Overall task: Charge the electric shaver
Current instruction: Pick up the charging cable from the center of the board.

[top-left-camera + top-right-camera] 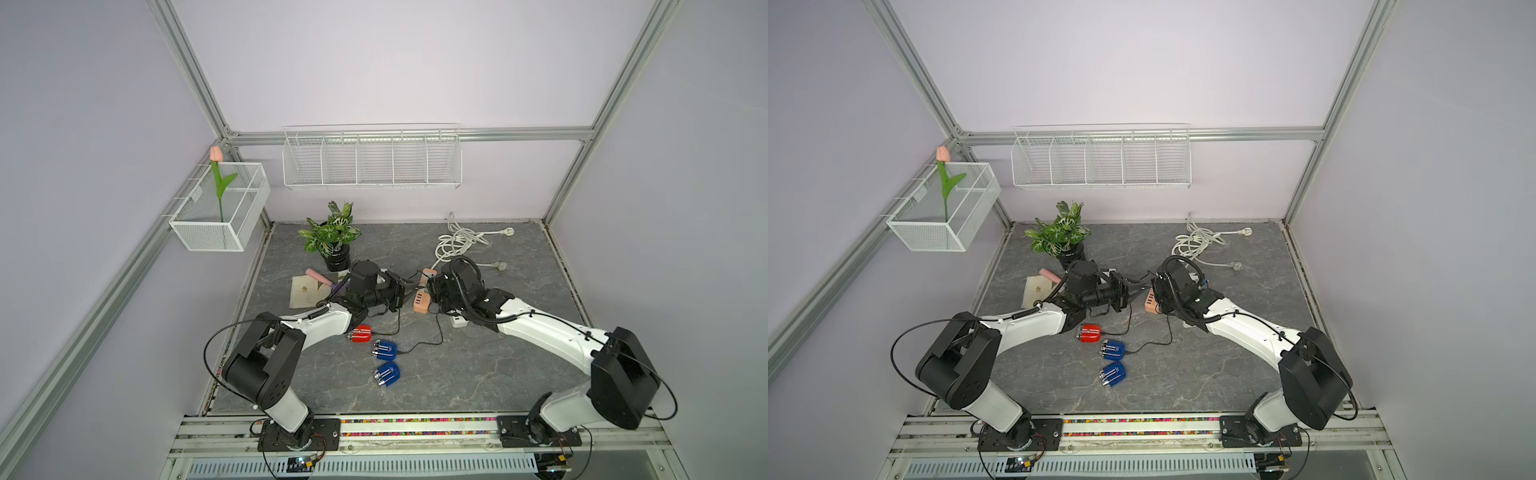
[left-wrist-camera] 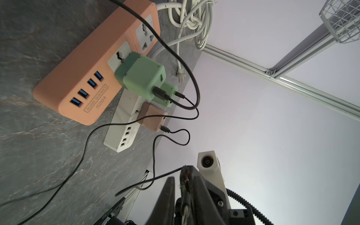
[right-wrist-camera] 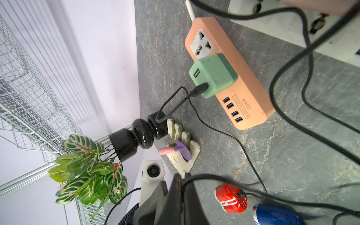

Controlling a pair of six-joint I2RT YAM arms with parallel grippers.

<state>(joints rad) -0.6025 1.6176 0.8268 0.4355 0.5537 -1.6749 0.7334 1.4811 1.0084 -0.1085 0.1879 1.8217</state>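
Left gripper (image 1: 1140, 286), right gripper (image 3: 180, 177) meet tip to tip just beside orange power strip (image 2: 78, 68). Right claw clenched on thin black cable (image 2: 165, 174). Left claw's jaws nearly together by same cable; grasping or not, cannot tell. Potted plant (image 1: 330, 232) behind strip. Shavers lie in front of strip: red shaver (image 1: 360, 333) nearest, cable attached; near blue shaver (image 1: 385, 349) next; far blue shaver (image 1: 387, 374) farthest. Green charger (image 3: 214, 74) plugged into strip.
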